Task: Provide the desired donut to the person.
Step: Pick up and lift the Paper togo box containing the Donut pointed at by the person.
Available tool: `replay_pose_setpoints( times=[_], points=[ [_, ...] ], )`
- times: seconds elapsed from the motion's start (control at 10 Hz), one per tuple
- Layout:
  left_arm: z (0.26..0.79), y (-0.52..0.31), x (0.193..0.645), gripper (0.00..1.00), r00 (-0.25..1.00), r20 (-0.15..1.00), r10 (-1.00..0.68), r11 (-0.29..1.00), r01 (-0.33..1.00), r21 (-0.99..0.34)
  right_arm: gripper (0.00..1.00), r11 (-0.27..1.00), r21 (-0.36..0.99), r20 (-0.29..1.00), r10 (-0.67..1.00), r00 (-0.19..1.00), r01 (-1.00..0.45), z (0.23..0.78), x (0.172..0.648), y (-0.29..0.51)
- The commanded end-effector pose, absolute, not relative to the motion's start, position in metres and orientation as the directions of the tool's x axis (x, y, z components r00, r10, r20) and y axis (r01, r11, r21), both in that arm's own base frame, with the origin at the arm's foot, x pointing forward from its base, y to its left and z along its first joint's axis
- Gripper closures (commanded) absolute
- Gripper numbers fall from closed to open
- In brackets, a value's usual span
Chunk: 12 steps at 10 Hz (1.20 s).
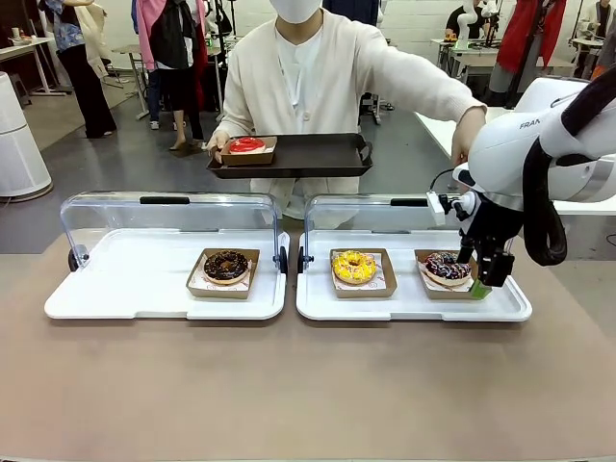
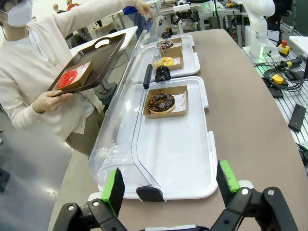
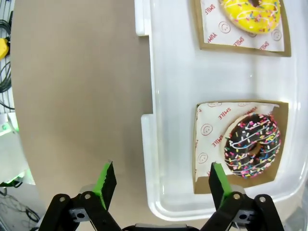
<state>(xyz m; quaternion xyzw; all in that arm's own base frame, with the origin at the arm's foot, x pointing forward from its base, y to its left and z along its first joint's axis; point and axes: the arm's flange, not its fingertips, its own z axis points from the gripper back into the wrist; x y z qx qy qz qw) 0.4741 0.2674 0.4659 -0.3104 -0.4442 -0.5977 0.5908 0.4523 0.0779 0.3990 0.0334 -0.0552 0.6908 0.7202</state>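
The person [image 1: 308, 87] stands across the table holding a dark serving tray [image 1: 318, 154] that carries a red donut [image 1: 246, 145] in a cardboard box. Their other hand [image 1: 469, 135] is stretched out over the right display tray [image 1: 404, 306]. That tray holds a yellow donut [image 1: 354, 267] and a chocolate sprinkle donut [image 1: 446, 267]. My right gripper [image 1: 489, 274] hangs open just to the right of the sprinkle donut [image 3: 252, 144], its fingers straddling the tray's edge, with nothing held. My left gripper [image 2: 171, 185] is open beyond the left end of the left tray [image 2: 178, 159], far from the chocolate donut [image 2: 161, 101].
Both white display trays have clear hinged lids [image 1: 168, 217] standing open at the far side. The chocolate donut [image 1: 226, 266] sits in its box on the left tray [image 1: 125, 289]. Brown tabletop [image 1: 289, 385] lies in front of the trays. Bystanders stand far behind.
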Motion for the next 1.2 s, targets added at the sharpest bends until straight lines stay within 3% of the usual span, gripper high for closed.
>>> replay_pose_setpoints(
  times=[0.0,0.4,1.1],
  points=[
    [0.467,0.266,0.473,0.00,-0.112,0.896,-0.429,0.092,0.982,0.166,0.00,0.044,-0.029,0.126,0.991,0.040,-0.999,0.399,0.453,0.078],
    [0.467,0.266,0.473,0.00,-0.112,0.896,-0.429,0.092,0.982,0.166,0.00,0.075,-0.046,0.054,0.996,0.072,-0.996,0.369,0.470,0.100],
    [0.467,0.266,0.473,0.00,-0.112,0.896,-0.429,0.092,0.982,0.166,0.00,0.014,-0.074,0.099,0.995,0.007,-0.997,0.346,0.486,0.115]
  ],
)
